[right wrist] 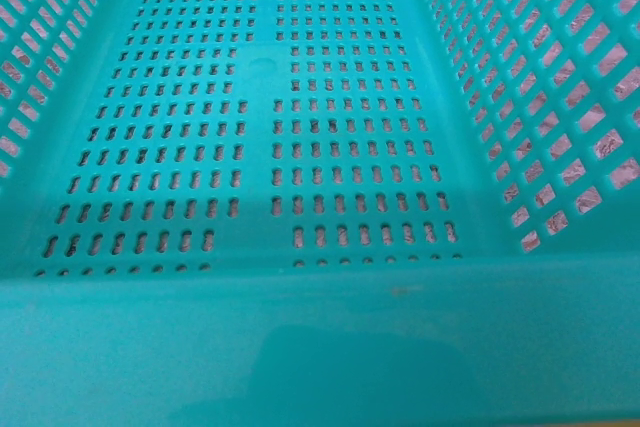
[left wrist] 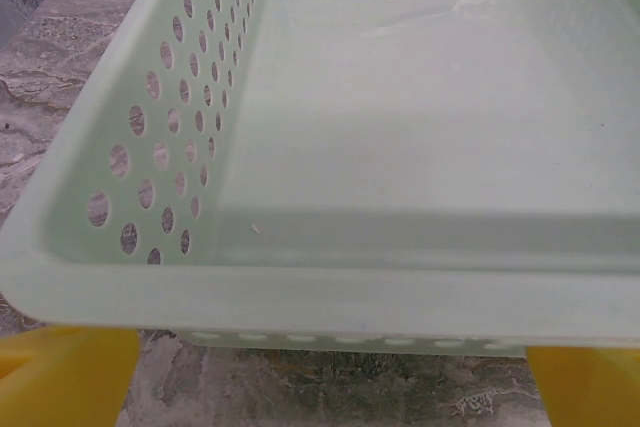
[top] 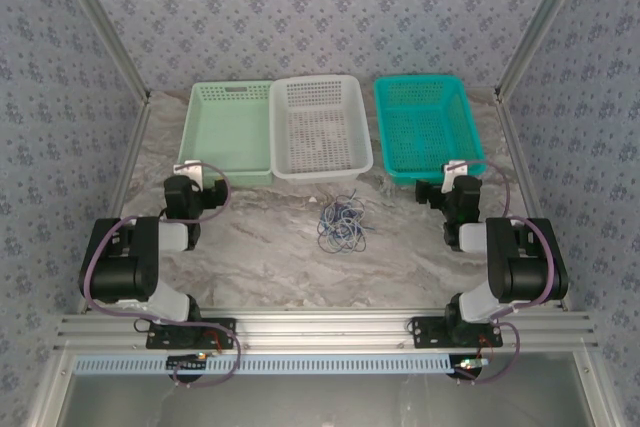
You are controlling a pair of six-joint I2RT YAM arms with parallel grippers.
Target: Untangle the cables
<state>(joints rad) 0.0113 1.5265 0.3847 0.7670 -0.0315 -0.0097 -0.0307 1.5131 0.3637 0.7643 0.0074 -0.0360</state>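
- The cables, a small tangle of thin blue, dark purple and whitish wire loops, lie on the table midway between the two arms, just in front of the white basket.
- The heap is slightly longer than wide, its long axis running from the baskets towards the arm bases. Single strands cannot be followed.
- The grey-and-white marble-patterned tabletop carries three perforated plastic baskets in a row at the far side: a pale green basket, a white basket and a teal basket.
- Blue-grey floral-patterned walls close the cell in, with aluminium posts at the corners.
- The left gripper is spread wide and grasps nothing. Its yellow fingers, cut off at the bottom corners of the wrist view, face the pale green basket's near rim.
- The right gripper sits at the teal basket's near edge, released and empty. Its fingertips are hard to make out.
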